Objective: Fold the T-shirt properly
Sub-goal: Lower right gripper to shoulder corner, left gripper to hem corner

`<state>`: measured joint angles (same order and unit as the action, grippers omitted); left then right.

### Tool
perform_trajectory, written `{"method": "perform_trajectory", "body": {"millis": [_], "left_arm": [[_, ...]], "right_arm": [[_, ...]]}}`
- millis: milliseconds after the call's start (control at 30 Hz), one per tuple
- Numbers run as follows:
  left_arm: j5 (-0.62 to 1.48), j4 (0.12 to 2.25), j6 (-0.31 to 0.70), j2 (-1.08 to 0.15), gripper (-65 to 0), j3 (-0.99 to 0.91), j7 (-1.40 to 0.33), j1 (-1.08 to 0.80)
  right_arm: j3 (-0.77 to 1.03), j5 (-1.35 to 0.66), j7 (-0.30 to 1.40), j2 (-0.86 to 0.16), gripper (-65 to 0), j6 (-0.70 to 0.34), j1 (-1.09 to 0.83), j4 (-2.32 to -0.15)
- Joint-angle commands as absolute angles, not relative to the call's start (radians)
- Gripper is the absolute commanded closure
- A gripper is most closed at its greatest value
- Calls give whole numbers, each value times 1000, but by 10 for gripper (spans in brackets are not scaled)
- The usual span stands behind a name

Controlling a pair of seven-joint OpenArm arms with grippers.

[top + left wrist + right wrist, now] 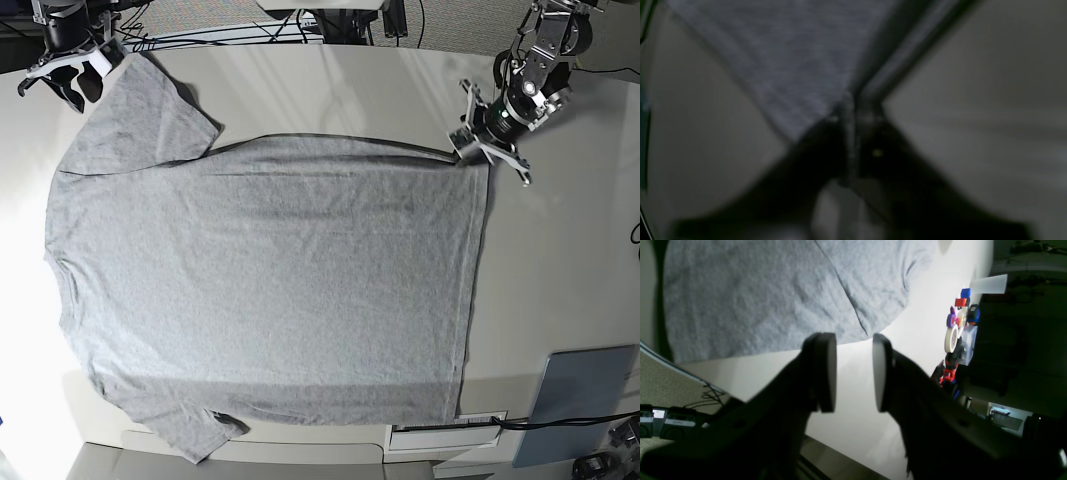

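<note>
A: Base view. What do you see of the T-shirt [270, 290]?

B: You see it spread flat, plain grey side up, over most of the pale counter [560, 260]. Its neck edge lies at the view's left, its hem at the right, with one sleeve at upper left and the other at lower left. A grey-blue flat panel [580, 405] sits on the counter at lower right, apart from the cloth.

A: And your left hand [478, 148]?

B: It is at the upper hem corner, on the view's right. Only the left wrist view shows the grip: the dark fingers [813, 146] are pressed together with a thin edge of grey fabric [786, 60] pinched between them. That picture is dim and blurred, so you cannot tell more of the cloth than its colour and weave.

A: Your right hand [70, 82]?

B: In the base view it is at the upper-left corner, just beside the sleeve. The right wrist view adds what the base view cannot: the two long fingers [828, 371] stand apart, with bare counter between them and nothing held. It also shows a seam across the cloth and a cluster of small coloured objects [958, 333] at the counter's edge, outside the base view.
</note>
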<state>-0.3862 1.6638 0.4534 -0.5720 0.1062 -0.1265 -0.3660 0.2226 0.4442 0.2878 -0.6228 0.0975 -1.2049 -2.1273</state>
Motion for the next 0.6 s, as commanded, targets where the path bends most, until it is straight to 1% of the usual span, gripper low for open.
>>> {"method": "perform_trajectory", "body": {"millis": [0, 100, 167, 233, 300, 333, 467, 567], "left_arm": [[-418, 1653, 496, -585, 0, 109, -186, -382], [-419, 1653, 495, -585, 0, 109, -187, -382], [-419, 1653, 495, -585, 0, 109, -186, -382], [-420, 1653, 495, -585, 0, 109, -186, -382], [-432, 1653, 491, -585, 0, 109, -187, -382], [-445, 1653, 492, -585, 0, 109, -186, -382], [-472, 1653, 491, -585, 0, 109, -186, -382], [-472, 1653, 492, -584, 0, 109, -186, -382]], "right_arm": [[231, 446, 282, -630, -185, 107, -1213, -2140], [231, 448, 286, -638, -186, 48, -1213, -2140], [231, 489, 303, -659, -196, -29, -1213, -2140], [231, 551, 321, -682, -260, -91, -1213, -2140], [231, 591, 341, -706, -319, -114, -1213, -2140], [231, 600, 346, -716, -327, -116, -1213, -2140], [231, 620, 344, -766, -327, -132, -1205, -2129], [224, 681, 312, -798, -326, -210, -1158, -2093]]}}
